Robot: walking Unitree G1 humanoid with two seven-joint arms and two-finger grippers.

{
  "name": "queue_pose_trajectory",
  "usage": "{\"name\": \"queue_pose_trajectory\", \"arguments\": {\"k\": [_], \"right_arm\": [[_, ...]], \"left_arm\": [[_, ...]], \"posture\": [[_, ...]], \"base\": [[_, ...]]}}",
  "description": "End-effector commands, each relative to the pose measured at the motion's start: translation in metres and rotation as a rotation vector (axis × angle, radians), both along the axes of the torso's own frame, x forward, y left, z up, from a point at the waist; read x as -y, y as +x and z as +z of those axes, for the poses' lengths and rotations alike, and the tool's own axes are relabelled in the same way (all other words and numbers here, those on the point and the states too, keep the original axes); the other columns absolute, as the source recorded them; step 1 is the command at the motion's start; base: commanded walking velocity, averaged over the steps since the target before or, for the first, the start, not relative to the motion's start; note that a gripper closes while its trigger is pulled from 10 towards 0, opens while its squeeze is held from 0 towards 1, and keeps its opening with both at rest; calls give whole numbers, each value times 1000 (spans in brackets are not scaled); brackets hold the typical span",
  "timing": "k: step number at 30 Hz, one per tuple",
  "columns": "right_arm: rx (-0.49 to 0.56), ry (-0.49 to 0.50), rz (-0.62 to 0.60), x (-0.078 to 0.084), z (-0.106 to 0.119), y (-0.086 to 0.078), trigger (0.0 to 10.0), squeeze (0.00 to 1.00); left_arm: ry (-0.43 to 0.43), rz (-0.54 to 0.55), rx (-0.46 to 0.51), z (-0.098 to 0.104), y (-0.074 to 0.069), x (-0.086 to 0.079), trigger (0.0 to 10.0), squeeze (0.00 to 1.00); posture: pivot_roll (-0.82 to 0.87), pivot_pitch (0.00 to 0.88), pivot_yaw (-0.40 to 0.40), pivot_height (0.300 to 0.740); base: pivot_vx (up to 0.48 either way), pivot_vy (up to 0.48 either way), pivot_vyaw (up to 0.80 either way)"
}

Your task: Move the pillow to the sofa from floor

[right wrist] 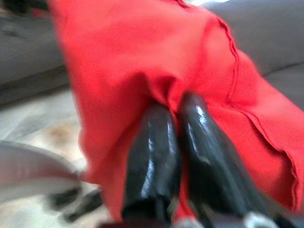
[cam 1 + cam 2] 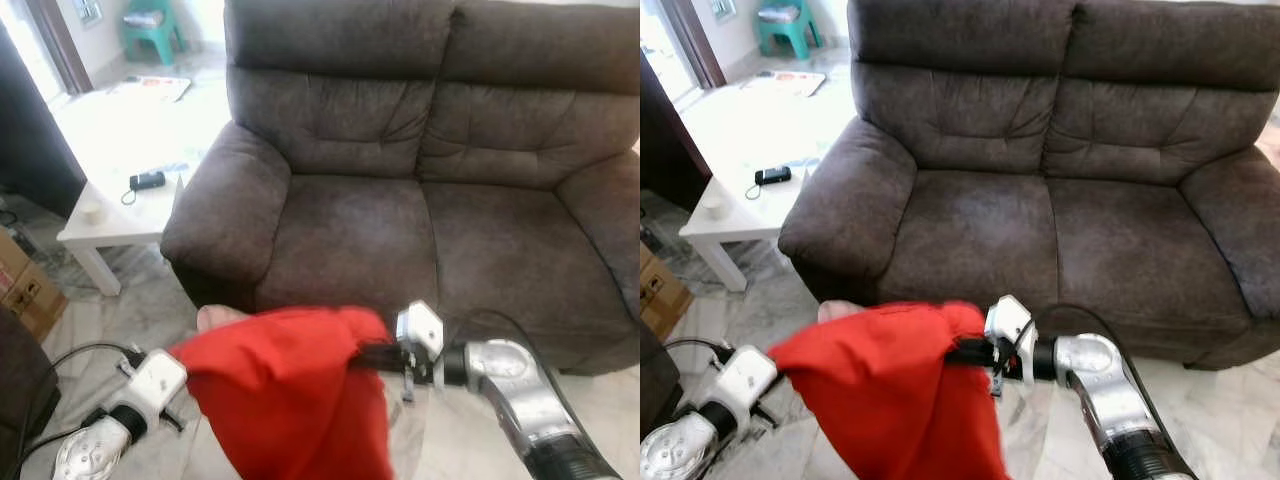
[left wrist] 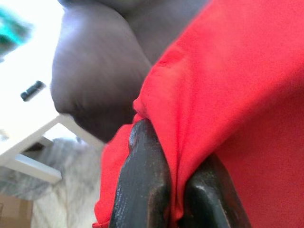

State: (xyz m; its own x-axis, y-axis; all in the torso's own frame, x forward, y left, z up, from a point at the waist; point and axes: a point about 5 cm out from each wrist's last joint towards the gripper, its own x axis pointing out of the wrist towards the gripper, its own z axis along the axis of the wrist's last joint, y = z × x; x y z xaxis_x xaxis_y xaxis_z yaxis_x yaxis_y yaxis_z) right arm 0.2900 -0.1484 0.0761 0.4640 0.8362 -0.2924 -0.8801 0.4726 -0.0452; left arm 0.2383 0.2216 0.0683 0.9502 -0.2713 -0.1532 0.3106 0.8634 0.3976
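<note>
Both wrist views show each gripper (image 3: 175,190) (image 1: 178,142) pinched tight on the red pillow (image 2: 290,390).

Daylight from upper left blows out the white table (image 2: 120,215); head views soft, wrist views blurred.

Hidden, cropped and blurred bits from my station

The red pillow (image 2: 285,395) runs off the bottom of my head views, so I can't see its lower end, and its cloth covers the fingertips of the left pincer (image 3: 173,190) and the right pincer (image 1: 178,142). My right wrist view is smeared with blur, and something dark near its edge stays unreadable. The sofa (image 2: 1060,200) is cropped at the top and right. On the white table (image 2: 120,215), a small black device (image 2: 147,181) is too tiny for me to name.
</note>
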Motion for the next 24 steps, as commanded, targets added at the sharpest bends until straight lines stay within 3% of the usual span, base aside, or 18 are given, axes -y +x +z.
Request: {"name": "queue_pose_trajectory", "arguments": {"k": [1,4,8,10,15,20,24], "right_arm": [[78,39,-90,-7,8,8,10000,0],[89,85,-156,-11,10,8,10000,0],[149,159,-387,-8,11,11,10000,0],[172,176,-436,-7,12,13,10000,0],[207,360,-618,-7,31,12,10000,0],[224,432,-700,-12,37,11,10000,0],[206,424,-674,-20,32,5,10000,0]], "left_arm": [[-75,40,141,28,14,9,10000,0],[-131,83,171,35,19,16,10000,0],[-221,184,222,47,28,29,10000,0],[-220,203,224,49,29,31,10000,0],[-264,273,253,52,33,44,10000,0],[-292,290,256,52,35,55,10000,0],[-278,294,266,55,39,54,10000,0]], "posture": [[113,36,-41,740],[111,31,-42,740],[112,23,-40,740],[113,24,-40,740],[110,37,-41,740],[109,40,-41,740],[114,47,-36,740]], "base": [[0,0,0],[0,0,0],[0,0,0],[0,0,0],[0,0,0],[0,0,0],[0,0,0]]}}
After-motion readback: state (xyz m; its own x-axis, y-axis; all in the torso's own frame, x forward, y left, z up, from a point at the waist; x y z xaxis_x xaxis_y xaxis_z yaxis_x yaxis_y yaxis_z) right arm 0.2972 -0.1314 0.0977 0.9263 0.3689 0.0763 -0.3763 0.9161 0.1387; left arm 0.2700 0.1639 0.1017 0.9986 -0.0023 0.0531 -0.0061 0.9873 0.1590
